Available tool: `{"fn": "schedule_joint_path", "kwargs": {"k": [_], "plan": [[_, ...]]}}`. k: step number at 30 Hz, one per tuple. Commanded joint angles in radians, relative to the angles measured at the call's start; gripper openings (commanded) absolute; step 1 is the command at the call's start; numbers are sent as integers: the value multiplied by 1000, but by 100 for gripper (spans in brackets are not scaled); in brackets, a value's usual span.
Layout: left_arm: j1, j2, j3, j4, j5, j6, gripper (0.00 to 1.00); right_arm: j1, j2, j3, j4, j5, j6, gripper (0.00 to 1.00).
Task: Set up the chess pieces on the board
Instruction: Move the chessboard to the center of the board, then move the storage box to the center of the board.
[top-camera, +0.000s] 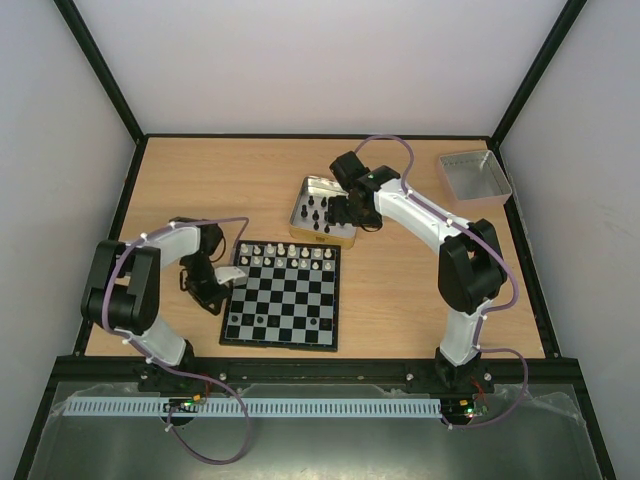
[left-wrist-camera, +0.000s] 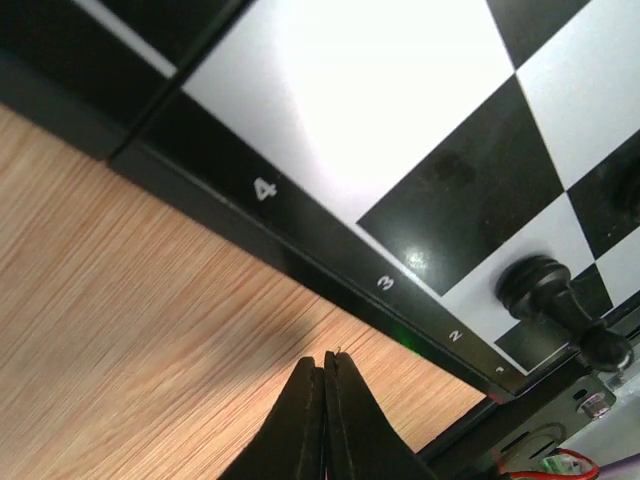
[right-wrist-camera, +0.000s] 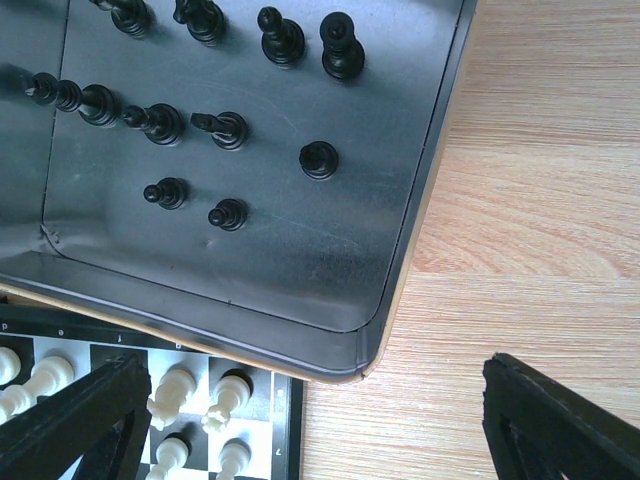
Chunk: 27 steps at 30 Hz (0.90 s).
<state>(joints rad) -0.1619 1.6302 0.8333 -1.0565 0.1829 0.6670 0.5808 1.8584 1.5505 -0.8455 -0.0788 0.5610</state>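
The board (top-camera: 290, 300) lies at the table's middle front. White chess pieces (top-camera: 290, 256) fill its two far rows, and a few black ones (top-camera: 262, 320) stand near its front edge. More black pieces (top-camera: 318, 212) stand in a metal tin (top-camera: 312, 187) behind the board. My left gripper (top-camera: 222, 283) is shut and empty, low over the wood beside the board's left edge (left-wrist-camera: 340, 100); a black pawn (left-wrist-camera: 545, 295) stands nearby. My right gripper (top-camera: 345, 215) is open and empty over the tin's near corner (right-wrist-camera: 420, 200), with black pieces (right-wrist-camera: 318, 160) and white pieces (right-wrist-camera: 175, 390) in its view.
A grey square tray (top-camera: 473, 175) sits at the back right. The tin rests against the board's far right corner (right-wrist-camera: 285, 430). Black frame rails run along the table's edges.
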Motion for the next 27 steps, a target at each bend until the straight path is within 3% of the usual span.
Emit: {"fn": "schedule_joint_path", "kwargs": {"k": [1,10,16,27], "plan": [[15,-50,-13,-28,-28,36,2,-7,10,28,-34,17,-9,86],[109,-146,42,-68,-45,72,2,-11,59,50,-56,44,-4,82],[260,-204,143,-59,-17,84,2,-39,106,74,-57,39,26,52],[427,-257,107,6,15,86,4,-99,161,81,-62,25,22,51]]}}
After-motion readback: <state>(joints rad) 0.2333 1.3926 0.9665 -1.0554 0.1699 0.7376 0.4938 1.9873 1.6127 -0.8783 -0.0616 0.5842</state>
